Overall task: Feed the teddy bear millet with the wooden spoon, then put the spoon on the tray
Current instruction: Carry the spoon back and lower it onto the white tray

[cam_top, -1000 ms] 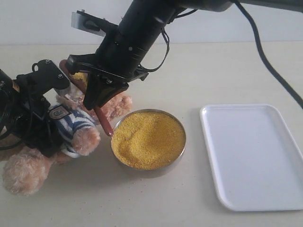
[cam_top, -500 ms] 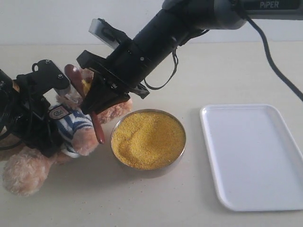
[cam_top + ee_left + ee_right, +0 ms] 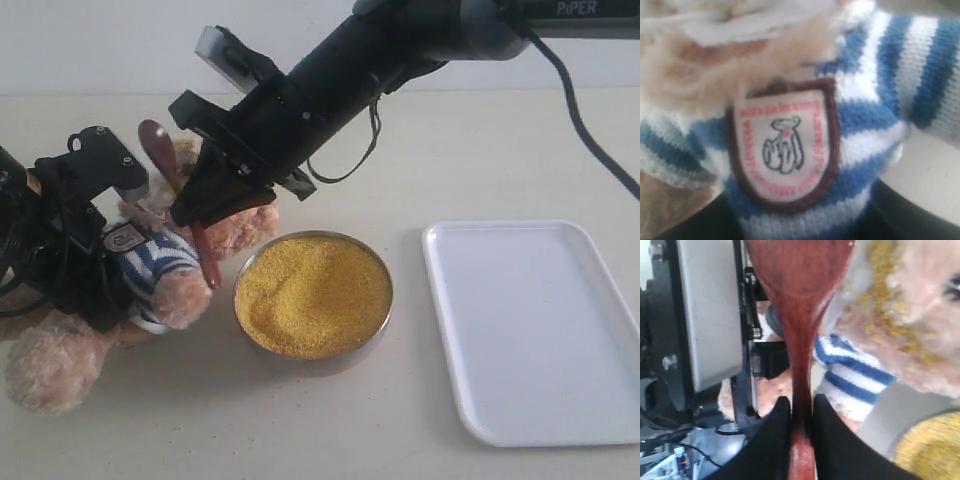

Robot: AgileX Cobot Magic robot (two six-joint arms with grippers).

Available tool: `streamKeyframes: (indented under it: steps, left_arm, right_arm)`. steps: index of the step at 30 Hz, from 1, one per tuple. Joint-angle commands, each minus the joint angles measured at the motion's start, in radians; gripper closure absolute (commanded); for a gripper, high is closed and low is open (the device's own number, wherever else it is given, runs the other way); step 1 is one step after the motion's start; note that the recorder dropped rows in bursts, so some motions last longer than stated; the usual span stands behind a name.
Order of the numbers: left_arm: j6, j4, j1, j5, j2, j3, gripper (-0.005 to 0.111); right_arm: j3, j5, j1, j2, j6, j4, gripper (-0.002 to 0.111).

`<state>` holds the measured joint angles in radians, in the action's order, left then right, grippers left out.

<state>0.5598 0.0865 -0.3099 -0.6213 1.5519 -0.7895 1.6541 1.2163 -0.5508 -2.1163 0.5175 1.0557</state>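
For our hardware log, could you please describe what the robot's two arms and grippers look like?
Both arms are black. The right arm is a rounded tube with white PIPER lettering, a loose black cable, a grey box at the wrist, and a tapered black gripper. The left arm is blocky, with black wires.

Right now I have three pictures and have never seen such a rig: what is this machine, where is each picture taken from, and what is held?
Two robot arms, each with a wrist camera; the wide picture comes from a camera off the arms. On the table stand a metal bowl of millet and a tray. The right arm's fingers pinch the wooden spoon by its handle, beside the teddy bear. The left arm seems to grip the bear's body; its wrist picture shows the shirt badge.
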Motion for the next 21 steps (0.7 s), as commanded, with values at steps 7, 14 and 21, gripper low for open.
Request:
streamKeyframes:
  steps: [7,14,21]
  left_arm:
    - [-0.258,-0.087,0.000,0.047,-0.007,0.000,0.103]
    - [-0.831,-0.329,0.057,0.020,0.029,-0.002,0.103]
    - [-0.879,-0.303,0.079,0.016,0.080,-0.002,0.103]
  right_arm:
    - [-0.022,0.005,0.034,0.335,-0.212,-0.900,0.109]
    - [-0.482,-0.207,0.288,0.348,-0.415,-0.918,0.109]
    - [-0.729,-0.484,0.291,0.350,-0.572,-1.067,0.109]
